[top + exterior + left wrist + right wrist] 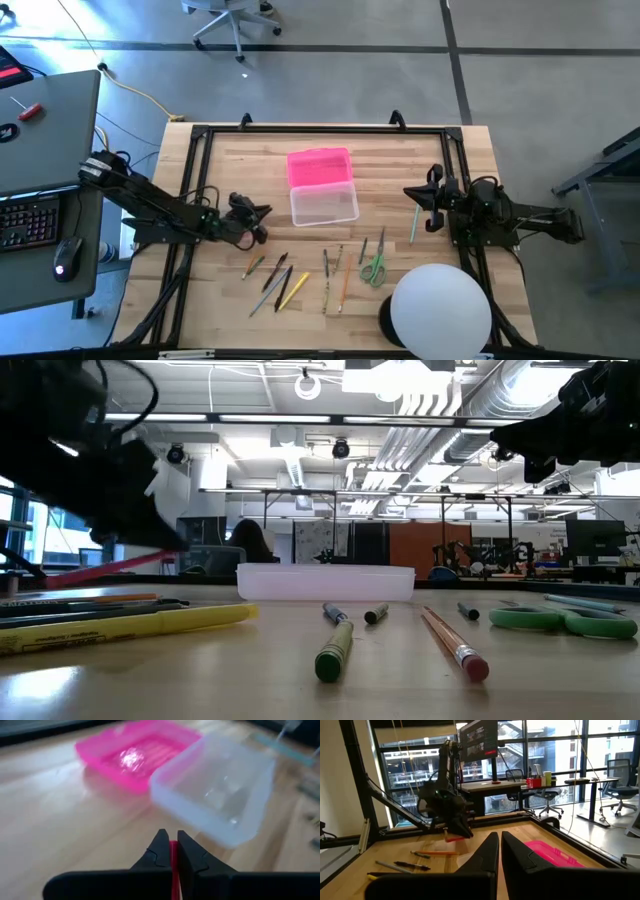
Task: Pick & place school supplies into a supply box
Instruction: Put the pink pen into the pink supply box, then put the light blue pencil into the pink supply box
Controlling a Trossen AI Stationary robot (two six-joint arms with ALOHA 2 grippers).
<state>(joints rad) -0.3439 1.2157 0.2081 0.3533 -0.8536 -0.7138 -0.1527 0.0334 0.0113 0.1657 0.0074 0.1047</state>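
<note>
My left gripper point(260, 222) hovers left of the clear supply box point(324, 205) and is shut on a pink-red pen point(110, 567). The box stands open on the table, its pink lid point(319, 166) lying against its far side. Both show ahead of the left fingers, box point(220, 795) and lid point(132, 755). Several pens and pencils point(285, 280) and the green-handled scissors point(373, 266) lie on the near part of the table. A pale green pen point(414, 225) lies beside my right gripper point(428, 207), which waits shut and raised, right of the box. My left gripper pinches the pink-red pen point(173, 862) between its two fingers; only a thin strip of it shows between them. In the low view the pen is clear of the table and slants, one end point(60, 575) lower than the end at the fingers.
A large white dome point(440, 310) on a dark base fills the table's near right corner. A black frame point(320, 128) runs around the table. Bare wood lies left of the lid and box. A desk with keyboard and mouse point(40, 225) stands beyond the left edge.
</note>
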